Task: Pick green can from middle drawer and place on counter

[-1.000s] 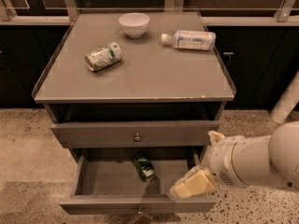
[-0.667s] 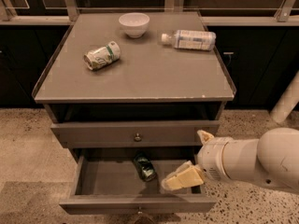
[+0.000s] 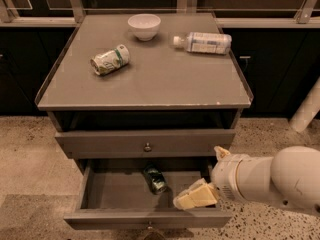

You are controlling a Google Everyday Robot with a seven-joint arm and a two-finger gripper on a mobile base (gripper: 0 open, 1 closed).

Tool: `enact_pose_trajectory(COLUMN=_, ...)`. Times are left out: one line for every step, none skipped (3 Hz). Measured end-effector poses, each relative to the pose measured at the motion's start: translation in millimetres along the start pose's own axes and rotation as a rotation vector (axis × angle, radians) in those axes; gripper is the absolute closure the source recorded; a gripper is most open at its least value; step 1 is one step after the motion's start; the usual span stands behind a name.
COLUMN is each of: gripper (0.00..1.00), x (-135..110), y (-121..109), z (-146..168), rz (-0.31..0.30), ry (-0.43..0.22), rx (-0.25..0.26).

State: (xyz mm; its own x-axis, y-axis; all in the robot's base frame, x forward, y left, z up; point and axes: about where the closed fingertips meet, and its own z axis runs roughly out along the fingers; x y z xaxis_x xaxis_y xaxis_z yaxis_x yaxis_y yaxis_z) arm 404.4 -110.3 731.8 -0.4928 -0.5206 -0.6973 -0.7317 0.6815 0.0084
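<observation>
Pale and wedge-shaped, the claw (image 3: 194, 199) hangs low over the right front corner of the open drawer (image 3: 116, 190), on the end of a thick white arm that reaches in from the right. It is fully open; it carries nothing.

The green can (image 3: 155, 179) lies on its side near the back middle of that drawer, to the left of the claw and apart from it, close under the closed upper drawer front (image 3: 100, 145).

Several things could go wrong from here. A can lying down probably rolls, so a glancing touch may send it further back into the shadow. Its shiny, dented skin may slip out of a shallow grip. The bulky wrist has little room, and it could strike the upper drawer front or nudge the open drawer inward. On the worktop (image 3: 165, 81), a careless set-down might knock the pale can (image 3: 106, 60), the bowl (image 3: 144, 26) or the bottle (image 3: 202, 42).
</observation>
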Motion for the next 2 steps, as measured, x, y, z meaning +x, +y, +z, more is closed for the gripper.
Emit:
enact_pose_trajectory(gripper=0.0, x=33.4, y=16.5, z=24.6, rz=0.075, ry=0.015, rx=0.025)
enact_pose_trajectory(gripper=0.0, x=51.7, y=25.3, z=66.3, rz=0.129, ry=-0.026, rx=0.034)
